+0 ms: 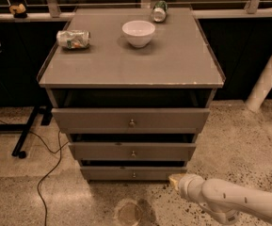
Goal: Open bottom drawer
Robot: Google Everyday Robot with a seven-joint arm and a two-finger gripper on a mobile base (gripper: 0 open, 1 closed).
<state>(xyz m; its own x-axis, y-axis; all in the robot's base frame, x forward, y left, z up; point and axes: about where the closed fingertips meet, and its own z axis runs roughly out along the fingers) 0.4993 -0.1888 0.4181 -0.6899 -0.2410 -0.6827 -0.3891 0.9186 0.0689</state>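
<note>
Gripper (175, 179), whose open-or-closed state cannot be told, sits at 3 o'clock of the bottom drawer (107, 174), just beside its front's right end.

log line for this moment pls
task: open bottom drawer | gripper: low, at right end of bottom drawer front | knob: not grasped
</note>
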